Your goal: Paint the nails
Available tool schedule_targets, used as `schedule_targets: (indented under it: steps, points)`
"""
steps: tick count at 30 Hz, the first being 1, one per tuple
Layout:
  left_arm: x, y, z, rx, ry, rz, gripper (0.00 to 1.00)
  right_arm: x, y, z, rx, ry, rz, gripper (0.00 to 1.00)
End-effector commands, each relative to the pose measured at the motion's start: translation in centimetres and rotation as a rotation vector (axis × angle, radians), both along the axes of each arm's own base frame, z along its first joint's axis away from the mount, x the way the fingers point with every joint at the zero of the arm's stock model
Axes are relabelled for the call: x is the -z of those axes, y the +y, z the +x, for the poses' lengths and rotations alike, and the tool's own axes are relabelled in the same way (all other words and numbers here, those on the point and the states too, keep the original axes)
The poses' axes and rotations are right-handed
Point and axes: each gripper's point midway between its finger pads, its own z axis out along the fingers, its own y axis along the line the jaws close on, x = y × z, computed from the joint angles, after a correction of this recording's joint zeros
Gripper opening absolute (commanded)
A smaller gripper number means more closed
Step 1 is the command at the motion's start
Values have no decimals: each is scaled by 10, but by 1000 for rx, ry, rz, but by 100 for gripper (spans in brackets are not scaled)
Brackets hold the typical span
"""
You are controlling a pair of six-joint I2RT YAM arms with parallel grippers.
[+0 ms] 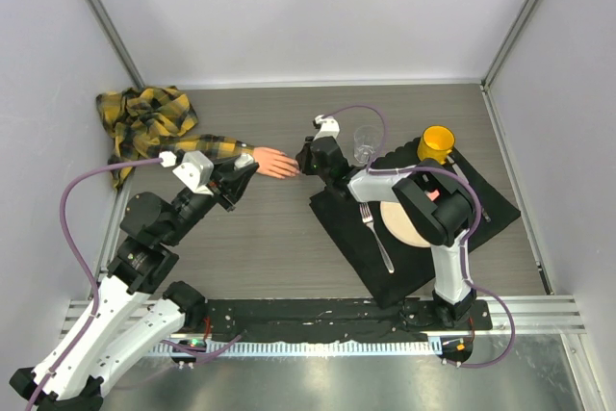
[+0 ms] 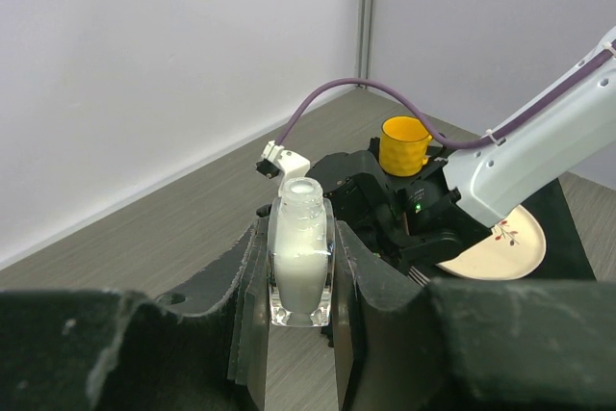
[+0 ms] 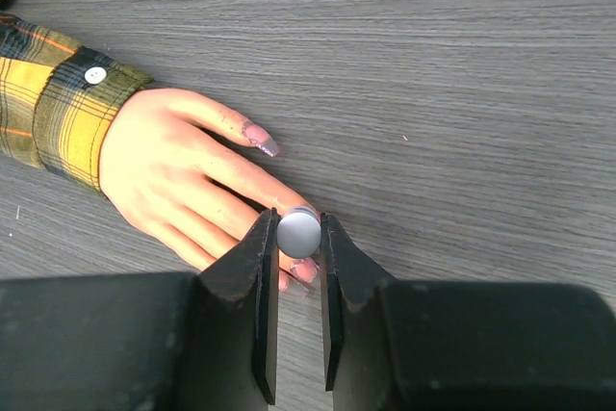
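The peach-pink fake hand [image 1: 277, 163] lies flat on the table, sticking out of a yellow-black plaid sleeve [image 1: 144, 122]. In the right wrist view the hand [image 3: 164, 170] shows a pinkish nail [image 3: 262, 142] on one finger and another nail [image 3: 308, 271] between my jaws. My right gripper [image 3: 298, 238] is shut on a round grey-white cap [image 3: 298, 234], held right over the fingertips. My left gripper [image 2: 300, 271] is shut on a small clear uncapped bottle [image 2: 300, 257] of white liquid, upright, near the wrist [image 1: 241, 175].
A black mat [image 1: 481, 199] at the right holds a cream plate [image 1: 404, 223], a fork [image 1: 375, 233] and a yellow cup [image 1: 436, 143]. A clear glass [image 1: 366, 144] stands beside the right gripper [image 1: 308, 156]. White walls enclose the table.
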Motion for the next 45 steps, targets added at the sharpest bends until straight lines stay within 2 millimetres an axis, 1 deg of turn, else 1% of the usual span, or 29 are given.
schedule_targets:
  steps: [1, 4, 7, 15, 45]
  points:
    - [-18, 1, -3, 8, -46, -29, 0, -17, 7, 12, 21, -36, 40, 0]
    - [-18, 1, -4, 9, -46, -29, 0, -18, 8, 12, 17, -37, 41, 0]
    - [-18, 1, -4, 9, -46, -29, 0, -14, 8, 12, 17, -30, 33, 0]
    - [-19, 1, -4, 12, -49, -30, 0, -12, 4, 13, 37, -23, 23, 0]
    - [-19, -1, -5, 21, -44, -30, 0, -6, -2, 15, 70, -8, -7, 1]
